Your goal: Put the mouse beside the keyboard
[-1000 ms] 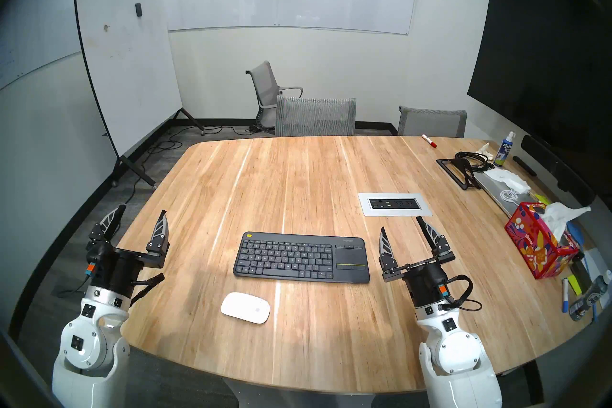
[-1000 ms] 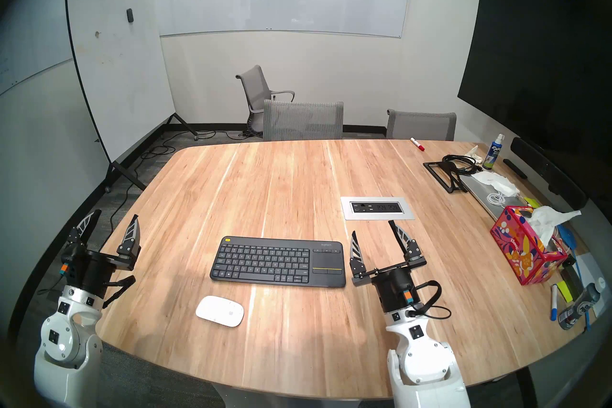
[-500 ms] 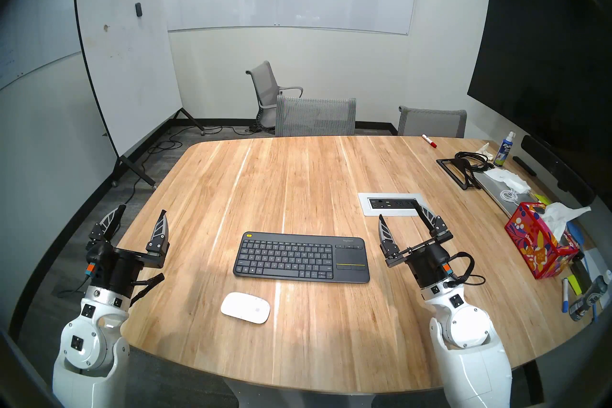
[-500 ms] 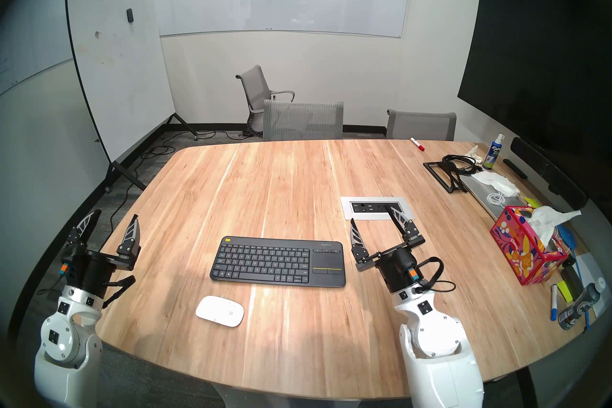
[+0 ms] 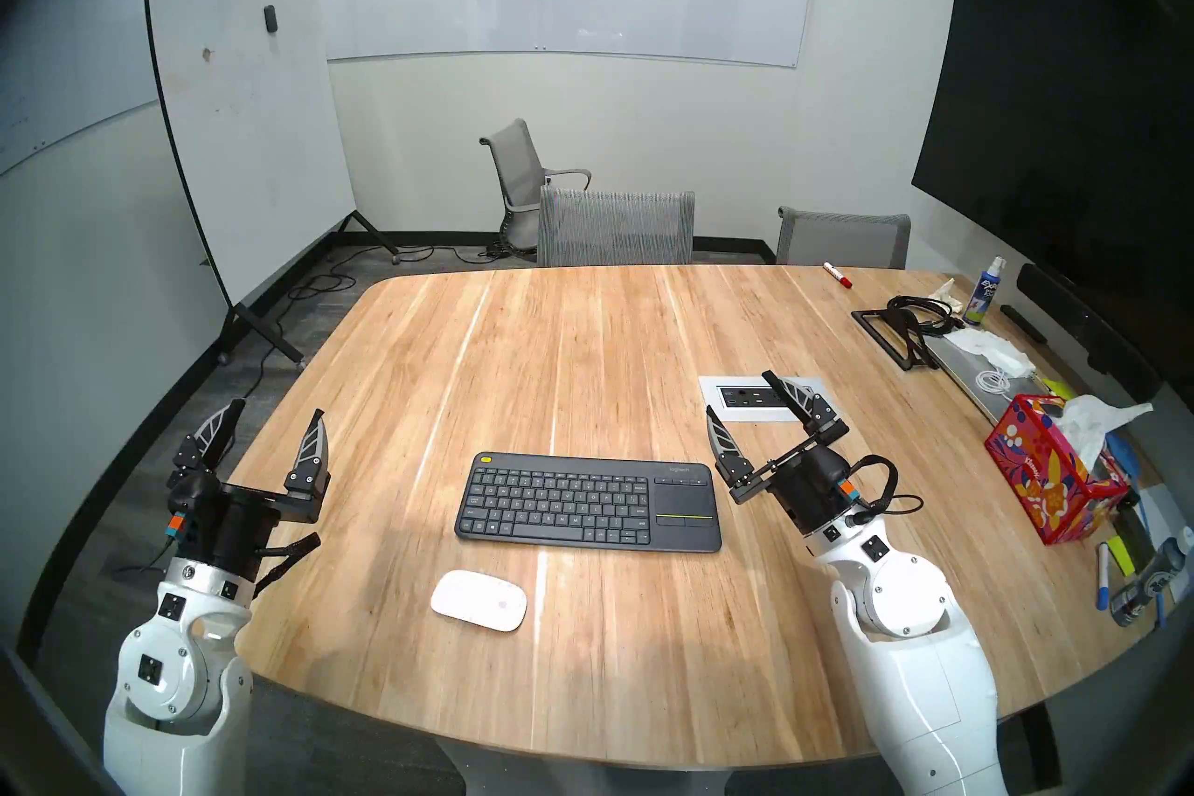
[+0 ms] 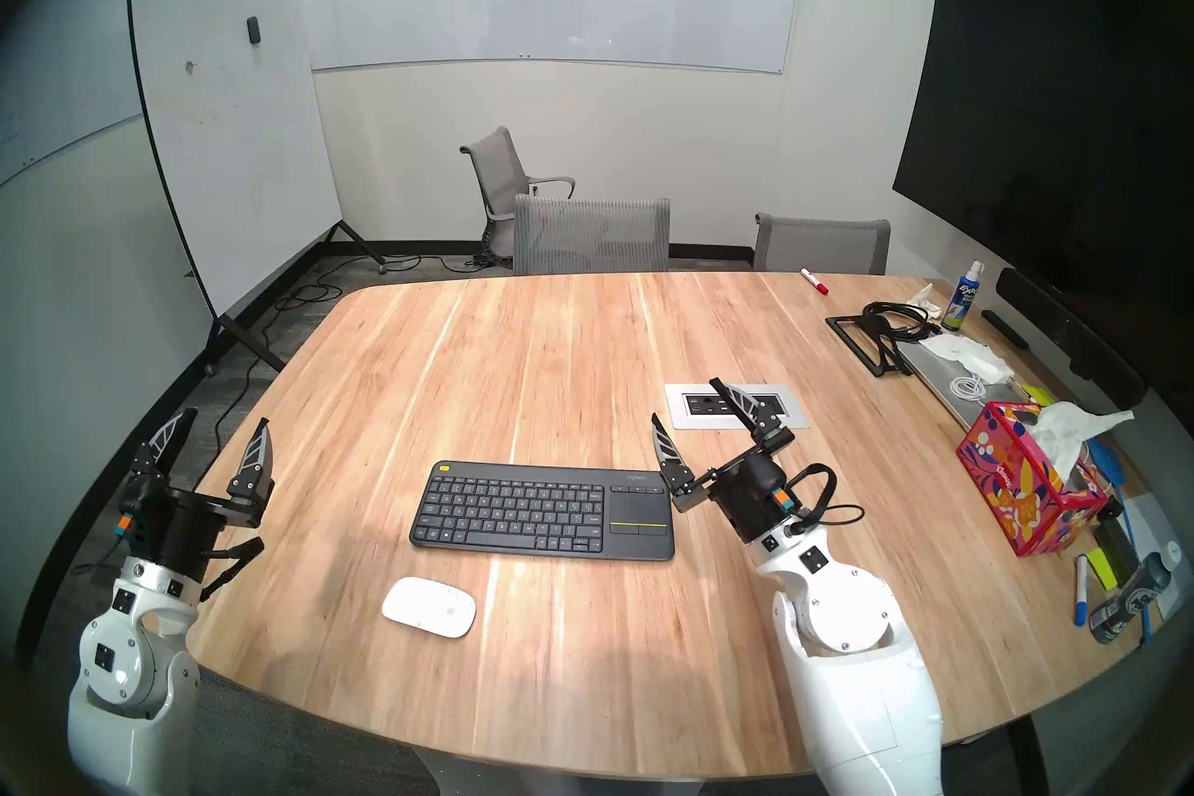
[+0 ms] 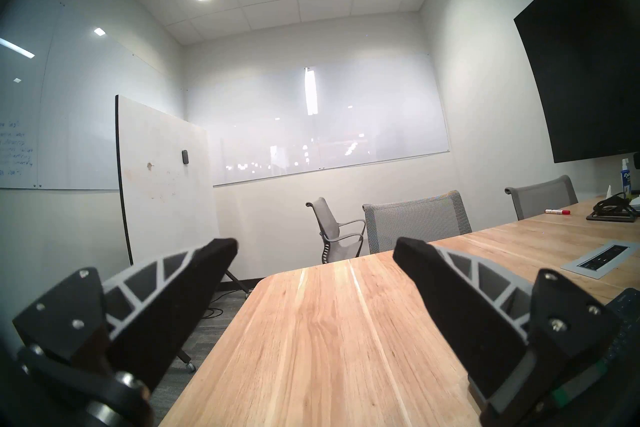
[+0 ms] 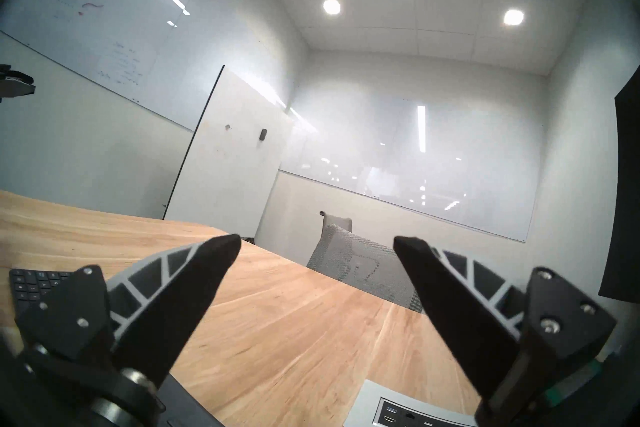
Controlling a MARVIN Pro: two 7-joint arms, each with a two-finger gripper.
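The glossy white mouse (image 5: pixel 479 601) (image 6: pixel 429 608) lies on the wooden table near its front edge, in front of the left half of the dark grey keyboard (image 5: pixel 588 502) (image 6: pixel 543 510). A strip of bare wood separates the two. My right gripper (image 5: pixel 738 391) (image 6: pixel 685 399) hangs open and empty just right of the keyboard's touchpad end, fingers pointing away and to the left. A corner of the keyboard (image 8: pixel 33 280) shows in the right wrist view. My left gripper (image 5: pixel 276 409) (image 6: pixel 225 419) is open and empty over the table's left edge, well left of the mouse.
A grey power outlet plate (image 5: pixel 762 399) is set into the table just beyond the right gripper. A colourful tissue box (image 5: pixel 1050 475), markers, a laptop and cables crowd the right side. Grey chairs (image 5: pixel 615 227) stand at the far edge.
My right arm has moved forward and to the left, turning its gripper toward the keyboard's right end. The left arm, mouse and keyboard have not moved.
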